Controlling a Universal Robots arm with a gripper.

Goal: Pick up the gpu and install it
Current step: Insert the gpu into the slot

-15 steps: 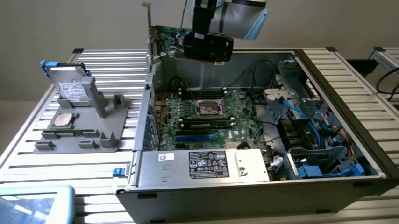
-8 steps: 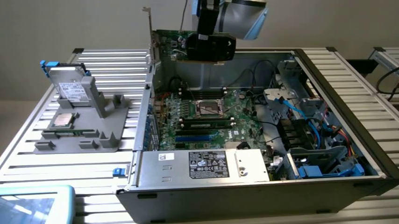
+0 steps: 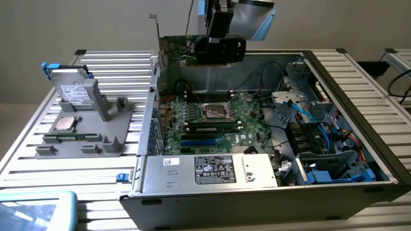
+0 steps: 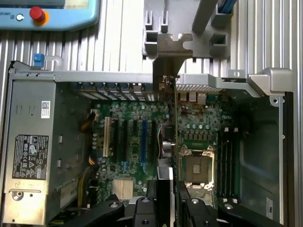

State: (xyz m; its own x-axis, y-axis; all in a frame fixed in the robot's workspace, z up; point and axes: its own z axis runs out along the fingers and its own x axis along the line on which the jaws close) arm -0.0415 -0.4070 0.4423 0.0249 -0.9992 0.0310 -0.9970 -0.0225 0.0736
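A slatted metal table (image 3: 38, 163) carries the open computer case (image 3: 257, 211). Above the case's far side, the gripper (image 3: 220, 57) is clamped on the upright graphics card (image 3: 183, 50), with a grey wall (image 3: 77, 29) behind. The wrist view adds a red button (image 4: 37, 14).

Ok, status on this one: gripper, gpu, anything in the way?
Gripper shut on gpu. The gpu upright, in the air over the open case, not seated. Nothing seen between it and the motherboard.
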